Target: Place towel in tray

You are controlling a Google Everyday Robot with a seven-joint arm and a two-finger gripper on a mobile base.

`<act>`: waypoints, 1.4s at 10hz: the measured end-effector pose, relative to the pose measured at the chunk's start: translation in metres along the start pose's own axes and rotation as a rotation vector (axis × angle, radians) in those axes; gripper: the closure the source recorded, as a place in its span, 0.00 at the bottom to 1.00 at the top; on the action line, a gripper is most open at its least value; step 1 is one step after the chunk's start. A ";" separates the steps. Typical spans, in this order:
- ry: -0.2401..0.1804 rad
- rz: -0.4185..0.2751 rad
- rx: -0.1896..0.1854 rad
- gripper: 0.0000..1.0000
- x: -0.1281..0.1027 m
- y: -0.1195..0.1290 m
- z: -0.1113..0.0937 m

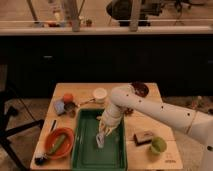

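A small pale towel is below my gripper, at the middle of the green tray. The tray lies at the front centre of the wooden table. The gripper is open above the towel and points down into the tray. I cannot tell if the towel touches the tray floor. My white arm reaches in from the right.
Left of the tray is an orange bowl holding a green item. Behind the tray are a white cup, an orange ball and a blue object. A dark bowl, a brown block and a green cup are on the right.
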 end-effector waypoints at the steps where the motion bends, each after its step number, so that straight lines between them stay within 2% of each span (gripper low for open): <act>1: -0.012 -0.018 -0.005 0.20 -0.002 -0.002 0.002; 6: -0.037 -0.107 -0.078 0.20 -0.012 -0.002 0.010; 8: -0.041 -0.125 -0.093 0.20 -0.014 -0.001 0.010; 11: -0.028 -0.145 -0.087 0.20 -0.013 -0.001 0.006; 14: 0.012 -0.157 -0.066 0.20 -0.011 -0.003 -0.005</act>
